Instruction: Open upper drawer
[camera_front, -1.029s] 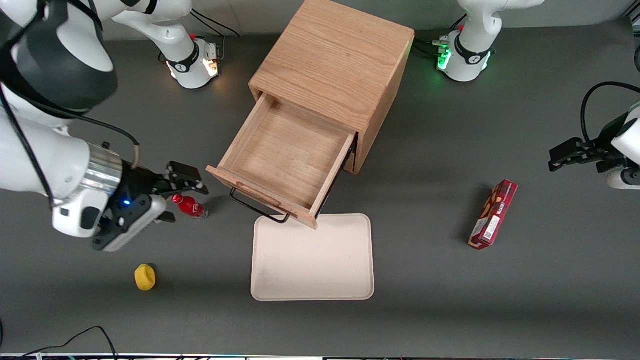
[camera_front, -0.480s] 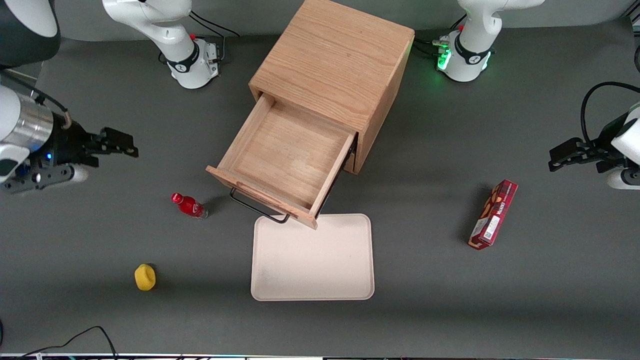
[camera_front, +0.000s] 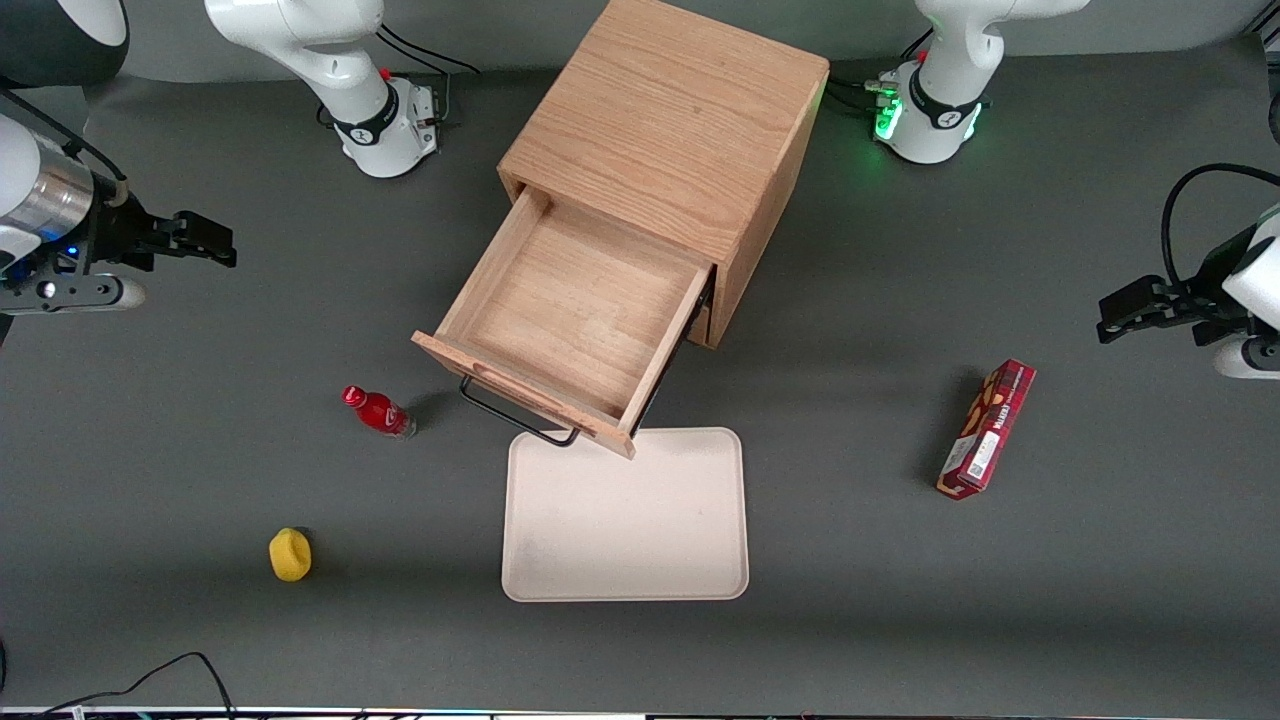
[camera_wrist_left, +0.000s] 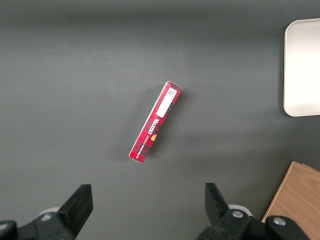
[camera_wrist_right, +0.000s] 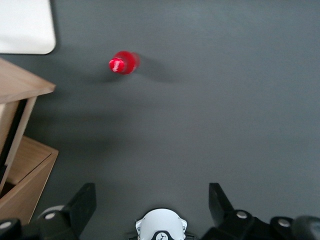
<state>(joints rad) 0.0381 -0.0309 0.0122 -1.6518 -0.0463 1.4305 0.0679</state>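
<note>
We are seeing the upper drawer (camera_front: 572, 322) standing pulled well out of the cabinet (camera_front: 668, 140), tray bare and showing, black handle (camera_front: 515, 412) hanging off its front just over the corner of the beige tray (camera_front: 625, 520). We are judging the task as done, or all but done

The hand (camera_front: 200, 240) is hanging over bare worktop (camera_front: 200, 620) at the working arm's end, well apart from the drawer. In the right wrist view its fingers (camera_wrist_right: 82, 202) are standing wide apart with nothing between them, gripping nothing

The relation that matters: the drawer is lying sideways from the hand, toward the table's middle, and a bit nearer the front camera. The drawer's slide axis is running diagonally from the cabinet toward the front camera and the working arm's end, so the handle side is facing roughly toward the hand. The working arm is the nearer one to that handle

The red bottle (camera_front: 378, 411) is standing between hand and handle, near the drawer front. We are guessing any return to the handle would need to clear it

The yellow thing (camera_front: 290, 554) and red box (camera_front: 986, 428) are lying well clear
</note>
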